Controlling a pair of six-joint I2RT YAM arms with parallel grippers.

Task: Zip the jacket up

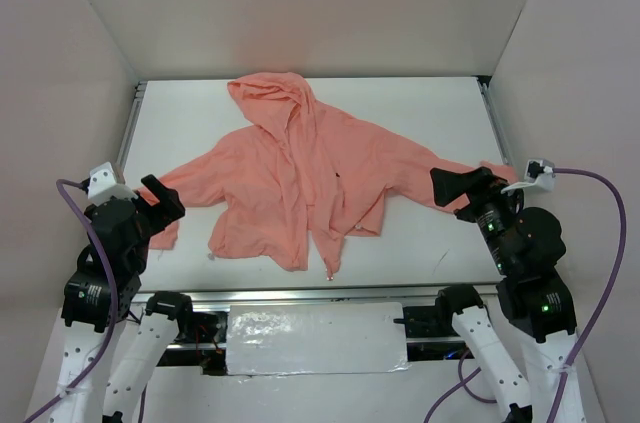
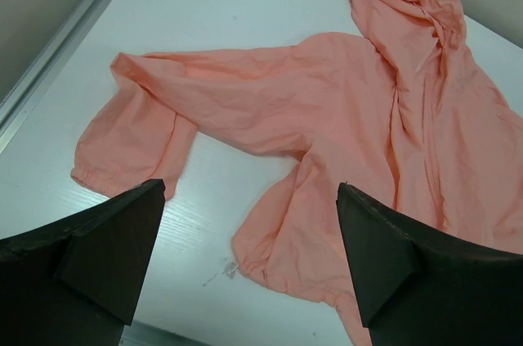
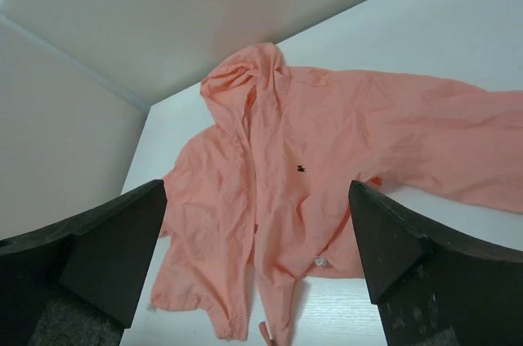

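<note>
Left jaws and right jaws both gape fully wide, holding nothing, one over each sleeve end. White flat surface (image 1: pixel 440 113) carries salmon-pink thin hooded jacket (image 1: pixel 270 178) spread mid-table, hood far, hem near, unzipped. Zipper line (image 1: pixel 318 213) runs far-to-near between the jaws, its bottom end close to the front edge, with bare room either side.

A white surface (image 1: pixel 440 113) spreads ahead of the left pincer (image 1: pixel 165 196) and the right pincer (image 1: pixel 455 188). A metal rail (image 1: pixel 130 128) borders it just outside the left pincer, and a second rail (image 1: pixel 497 128) runs outside the right one. Pale walls (image 1: pixel 300 3) rise beyond both. A faint scuff (image 2: pixel 221 271) marks the surface just ahead of the left pincer. Behind both pincers lies a shiny wrapped panel (image 1: pixel 315 338).
</note>
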